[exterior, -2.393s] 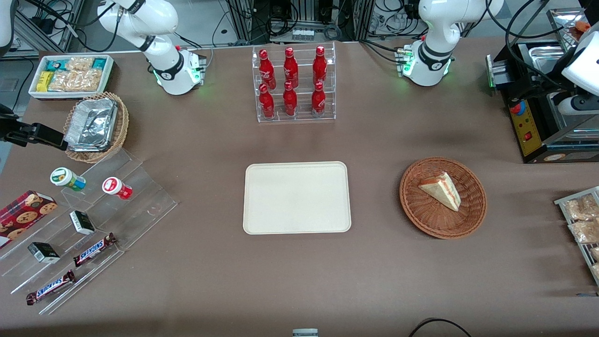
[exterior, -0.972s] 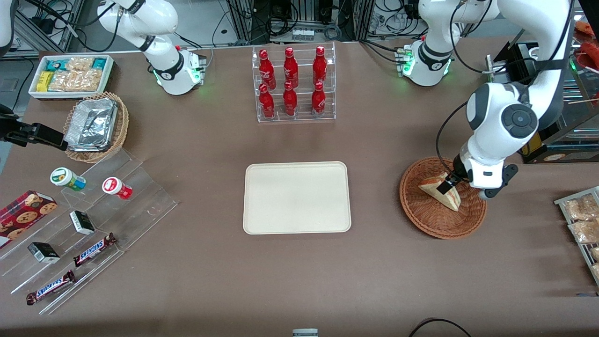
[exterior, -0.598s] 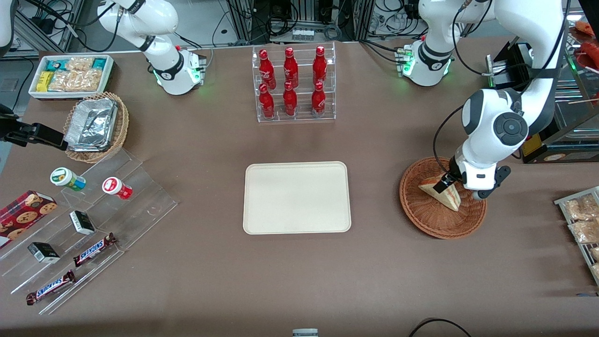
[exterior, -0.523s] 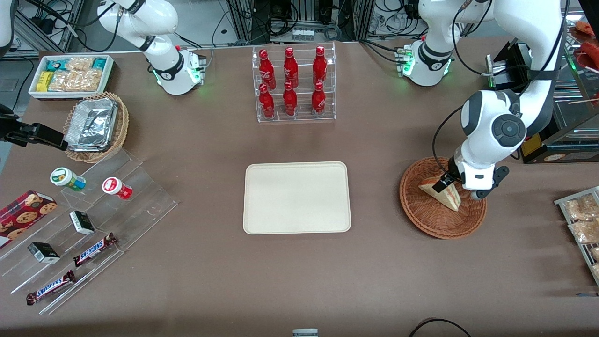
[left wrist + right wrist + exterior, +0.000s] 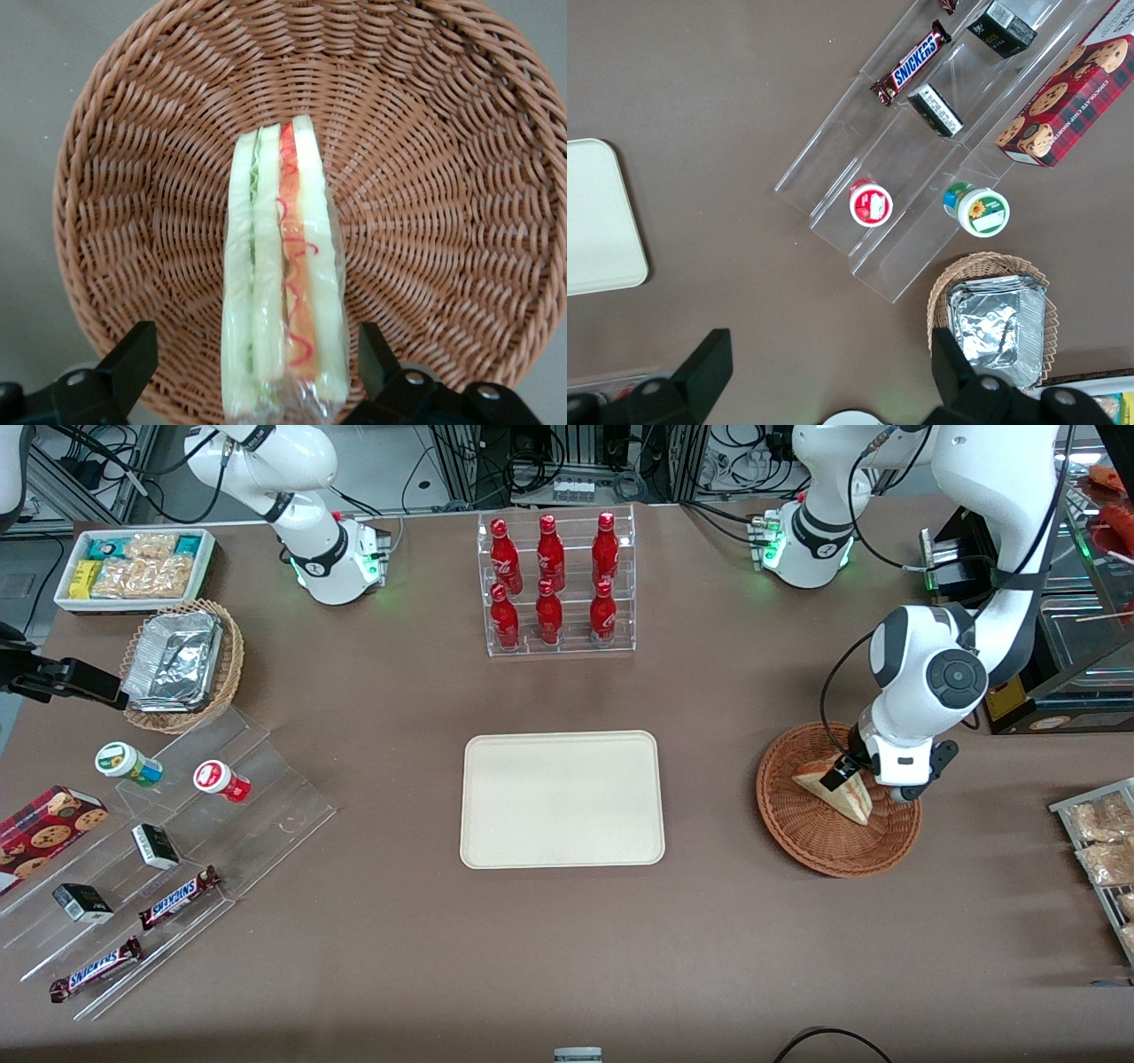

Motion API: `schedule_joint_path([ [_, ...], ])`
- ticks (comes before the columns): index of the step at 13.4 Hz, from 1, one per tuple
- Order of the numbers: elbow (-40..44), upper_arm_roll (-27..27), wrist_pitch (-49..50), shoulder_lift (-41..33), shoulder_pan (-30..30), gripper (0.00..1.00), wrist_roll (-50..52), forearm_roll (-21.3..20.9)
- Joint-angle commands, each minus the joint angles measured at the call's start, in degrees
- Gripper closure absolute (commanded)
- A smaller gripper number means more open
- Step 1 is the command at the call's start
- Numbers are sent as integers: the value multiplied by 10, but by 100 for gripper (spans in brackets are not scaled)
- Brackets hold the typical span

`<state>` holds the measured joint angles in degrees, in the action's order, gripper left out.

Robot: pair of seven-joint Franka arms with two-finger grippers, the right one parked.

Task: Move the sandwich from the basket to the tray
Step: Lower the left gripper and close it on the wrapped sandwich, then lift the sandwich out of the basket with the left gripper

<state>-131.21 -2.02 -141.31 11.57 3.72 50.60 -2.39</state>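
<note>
The sandwich (image 5: 835, 786), a wrapped wedge of white bread with red-orange and green layers, lies in the reddish-brown wicker basket (image 5: 797, 828) toward the working arm's end of the table. My gripper (image 5: 843, 777) is above the basket, open, with one finger on each side of the sandwich's wide end. In the left wrist view the sandwich (image 5: 282, 274) sits between the two black fingers (image 5: 133, 359), with gaps on both sides, over the basket (image 5: 443, 177). The cream-white tray (image 5: 561, 798) lies bare at the table's middle.
A clear rack of red bottles (image 5: 555, 583) stands farther from the camera than the tray. A black machine (image 5: 1019, 629) and a rack of snack packets (image 5: 1103, 850) flank the basket. A foil-filled tan basket (image 5: 182, 664) and clear shelves with snacks (image 5: 151, 850) lie toward the parked arm's end.
The left arm came in over the basket and lowered its gripper toward the sandwich. Over the last half second it shifted only slightly. The sandwich has not moved.
</note>
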Motion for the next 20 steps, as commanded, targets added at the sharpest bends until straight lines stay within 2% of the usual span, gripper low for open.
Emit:
schedule_joint_path([
  [1,-7,1,-37,18,1,22,41,-10],
  [3,-5,0,-51,25,4,69,57,-10],
  [4,-4,0,-52,26,6,88,61,-10],
  [5,-4,0,-52,23,6,100,61,-10],
  [6,-4,0,-49,19,7,100,56,-13],
  [8,-3,-1,-24,-4,12,100,54,-47],
  [10,25,-4,60,-37,14,100,44,-58],
  [13,109,-12,214,-65,51,100,26,-58],
  [16,210,-53,324,-46,84,100,21,-51],
  [20,284,-125,339,9,117,100,30,-46],
])
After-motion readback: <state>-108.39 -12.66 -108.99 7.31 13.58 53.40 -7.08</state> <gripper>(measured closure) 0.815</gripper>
